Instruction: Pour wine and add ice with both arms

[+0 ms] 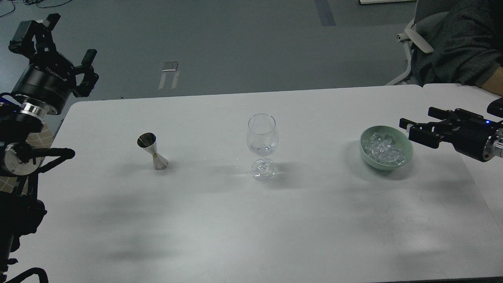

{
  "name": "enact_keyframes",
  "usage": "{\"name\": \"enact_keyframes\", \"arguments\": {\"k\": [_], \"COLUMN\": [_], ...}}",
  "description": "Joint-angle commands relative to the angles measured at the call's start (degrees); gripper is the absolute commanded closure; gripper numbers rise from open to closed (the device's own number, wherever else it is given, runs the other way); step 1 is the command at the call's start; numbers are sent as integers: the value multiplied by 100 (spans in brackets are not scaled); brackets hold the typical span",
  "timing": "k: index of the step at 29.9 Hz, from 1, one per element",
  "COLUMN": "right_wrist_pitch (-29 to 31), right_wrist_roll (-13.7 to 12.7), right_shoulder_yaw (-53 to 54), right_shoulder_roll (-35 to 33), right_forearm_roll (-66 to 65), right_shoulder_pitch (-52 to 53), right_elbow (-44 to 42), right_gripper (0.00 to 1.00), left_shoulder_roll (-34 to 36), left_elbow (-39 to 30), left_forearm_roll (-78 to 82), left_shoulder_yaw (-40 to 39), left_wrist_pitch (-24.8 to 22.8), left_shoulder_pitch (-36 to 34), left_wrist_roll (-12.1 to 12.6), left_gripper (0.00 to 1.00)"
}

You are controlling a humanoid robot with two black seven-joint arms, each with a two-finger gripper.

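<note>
A clear wine glass [263, 137] stands upright at the middle of the white table [243, 220], with a little clear stuff in its bowl. A steel jigger [152, 151] stands to its left. A green bowl [386, 160] at the right holds a heap of clear ice [382, 148] cubes. My left gripper [55, 43] is open and empty, raised beyond the table's far left corner. My right gripper [418, 125] is open and empty, held level just right of the bowl's rim, fingers pointing left.
A person in a grey sleeve [459, 43] sits on a white chair [412, 39] past the table's far right corner. The table's left edge lies by my left arm [19, 157]. A beige patterned cushion shows there.
</note>
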Motion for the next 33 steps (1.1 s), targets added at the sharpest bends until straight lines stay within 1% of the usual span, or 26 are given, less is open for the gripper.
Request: {"name": "enact_keyframes", "arguments": {"k": [1, 4, 8, 22, 28, 33], "right_wrist_pitch": [-6, -6, -6, 3, -6, -6], "right_wrist_roll": [19, 37, 54, 46, 46, 46], "right_shoulder_yaw": [-16, -165, -306, -385, -745, -780], "right_shoulder_roll": [218, 288, 490, 1088, 1114, 1202], "right_forearm_roll": [-215, -356, -356, -365, -365, -365], "right_shoulder_pitch": [-76, -68, -33, 248, 556, 592], "right_elbow": [-129, -261, -358, -956, -1149, -1237], "right_gripper": [30, 40, 41, 40, 40, 40], "left_shoulder_roll": [-77, -94, -191, -191, -182, -165], "left_elbow": [-48, -101, -110, -110, -110, -110], "left_forearm_roll": [4, -5, 4, 4, 4, -5], "left_shoulder_yaw": [5, 5, 76, 76, 76, 76], "left_wrist_pitch": [-5, -5, -5, -5, -5, -5], "left_shoulder_pitch": [2, 2, -7, -7, -16, -25], "left_wrist_roll": [1, 1, 1, 1, 1, 1], "left_gripper": [3, 3, 3, 3, 3, 3]}}
